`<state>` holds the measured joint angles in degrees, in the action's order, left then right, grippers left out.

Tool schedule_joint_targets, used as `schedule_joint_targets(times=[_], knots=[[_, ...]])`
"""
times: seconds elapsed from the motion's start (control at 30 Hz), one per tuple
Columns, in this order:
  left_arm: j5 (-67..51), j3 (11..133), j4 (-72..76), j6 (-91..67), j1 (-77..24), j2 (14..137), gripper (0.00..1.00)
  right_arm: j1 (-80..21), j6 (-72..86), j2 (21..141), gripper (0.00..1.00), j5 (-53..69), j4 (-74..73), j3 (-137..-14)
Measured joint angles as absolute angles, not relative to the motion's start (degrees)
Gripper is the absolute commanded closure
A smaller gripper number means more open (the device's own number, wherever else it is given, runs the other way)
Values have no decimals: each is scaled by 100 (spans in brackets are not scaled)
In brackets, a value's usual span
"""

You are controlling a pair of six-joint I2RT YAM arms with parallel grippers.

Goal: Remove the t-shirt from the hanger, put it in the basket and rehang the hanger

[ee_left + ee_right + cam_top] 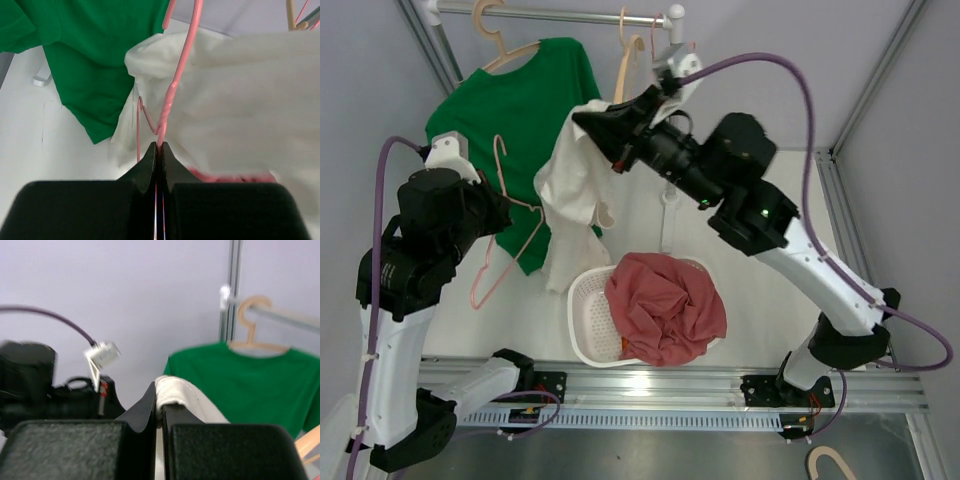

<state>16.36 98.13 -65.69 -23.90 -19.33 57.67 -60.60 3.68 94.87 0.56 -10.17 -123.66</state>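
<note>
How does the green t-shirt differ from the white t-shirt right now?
The green t-shirt hangs spread flat on a wooden hanger from the rail; the white t-shirt droops bunched, off the rail. Nothing grips the green t-shirt; the right gripper pinches the white t-shirt between its fingers. Both are plain, single-coloured.

My right gripper (582, 118) pinches the white t-shirt (570, 180) near its top, while my left gripper (503, 212) grips the pink hanger (523, 243) beside the green shirt (510, 110).
</note>
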Motion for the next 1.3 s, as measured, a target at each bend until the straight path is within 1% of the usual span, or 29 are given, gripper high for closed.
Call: schedule_joint_targets(times=[0.17,0.43,0.53,0.6,0.67,0.77,0.83,0.97,1.1,1.3], knots=[[1682,9813,-6431,-2390,-1931,5732,99,-6169,-47,8862,100,-104,-377,-12429],[1774,9830,-6283,-2390,-1905,5959,99,-6193,-604,8823,100,-209,213,-13415],[1782,9937,-6165,-2388,-1802,6204,99,-6193,-722,8713,100,-259,270,-13419],[1782,10060,-6060,-2390,-1704,6412,99,-6193,-733,8488,100,-320,303,-13096],[1782,10200,-5964,-2388,-1597,6672,99,-6193,-676,8016,100,-405,473,-12223],[1782,10637,-5902,-2357,-1474,7078,99,-6193,-390,7072,100,-628,812,-10324],[1782,11295,-5951,-2327,-1433,7437,99,-6191,-82,6604,100,-784,843,-9225],[1778,12510,-5953,-2206,-1385,8016,99,-6167,683,5975,100,-958,781,-7424],[1605,13305,-5830,-2058,-1271,8399,99,-6178,1629,5638,100,-816,296,-6228],[1273,13410,-5634,-1916,-1070,8676,99,-6412,2877,5494,100,-489,-609,-4982]])
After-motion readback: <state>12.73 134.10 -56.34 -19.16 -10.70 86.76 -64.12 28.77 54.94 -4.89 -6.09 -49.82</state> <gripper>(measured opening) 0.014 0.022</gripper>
